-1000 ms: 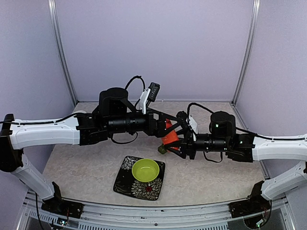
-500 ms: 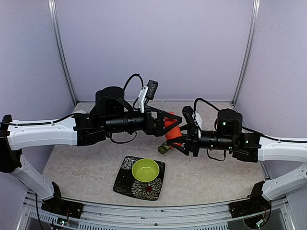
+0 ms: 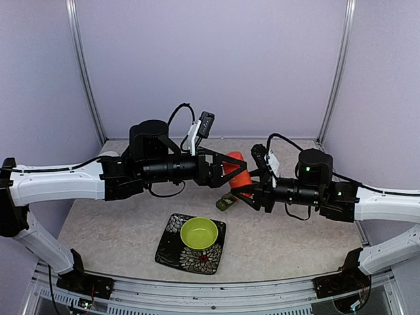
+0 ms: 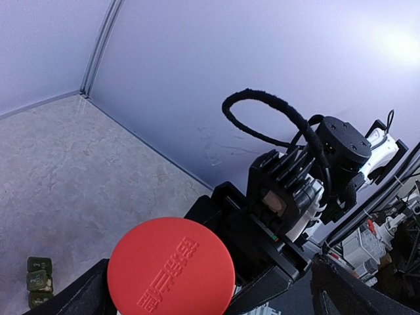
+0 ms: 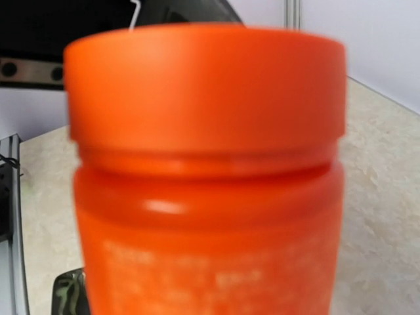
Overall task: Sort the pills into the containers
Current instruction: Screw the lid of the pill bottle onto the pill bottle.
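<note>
My right gripper (image 3: 249,190) is shut on the body of an orange pill bottle (image 3: 237,176), holding it tilted above the table. The bottle (image 5: 207,197) fills the right wrist view. Its red cap (image 4: 170,266) faces the left wrist camera. My left gripper (image 3: 231,168) is open, with its fingers on either side of the cap. The dark green pillbox (image 3: 225,203), the containers, lies on the table just below the bottle. It also shows low on the left in the left wrist view (image 4: 38,282). No pills are visible.
A lime-green bowl (image 3: 199,232) rests on a black square plate with a white flower pattern (image 3: 172,246) near the front centre. Lilac walls with metal posts (image 3: 88,85) enclose the back and sides of the table.
The right arm has drawn back to the right and lifted the bottle slightly, tilting the cap toward the left gripper. The left gripper stays open around the cap.
</note>
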### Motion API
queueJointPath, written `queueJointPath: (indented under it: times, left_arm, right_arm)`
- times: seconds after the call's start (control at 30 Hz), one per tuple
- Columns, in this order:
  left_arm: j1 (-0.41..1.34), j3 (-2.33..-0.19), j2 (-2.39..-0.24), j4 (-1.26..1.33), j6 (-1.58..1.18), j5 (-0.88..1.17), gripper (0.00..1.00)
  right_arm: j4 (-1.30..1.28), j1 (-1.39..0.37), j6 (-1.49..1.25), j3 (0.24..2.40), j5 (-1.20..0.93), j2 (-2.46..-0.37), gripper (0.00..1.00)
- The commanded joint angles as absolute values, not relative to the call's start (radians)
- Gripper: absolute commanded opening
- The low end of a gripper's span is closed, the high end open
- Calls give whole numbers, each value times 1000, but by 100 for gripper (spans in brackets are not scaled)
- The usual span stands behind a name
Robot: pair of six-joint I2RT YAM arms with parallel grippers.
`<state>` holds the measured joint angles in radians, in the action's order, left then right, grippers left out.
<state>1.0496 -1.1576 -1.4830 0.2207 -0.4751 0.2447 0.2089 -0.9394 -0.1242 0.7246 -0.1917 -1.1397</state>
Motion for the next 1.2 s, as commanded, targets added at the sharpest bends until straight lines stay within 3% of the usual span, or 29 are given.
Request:
queueJointPath:
  times: [0.0,0.8,1.17]
  left_arm:
    - [1060,-1150,-1464,262,-474,241,99]
    - [1090,-1170,-1506,297,-471,277,99]
    - [1065,-1148,-1458,247,-464,209,99]
  right_arm:
    - [195,-931,-121,745,-165,-1140,11]
    - [267,-964,-156,775,-328,-1293,9]
    - [208,-955,-135,761,-257,-1186,10]
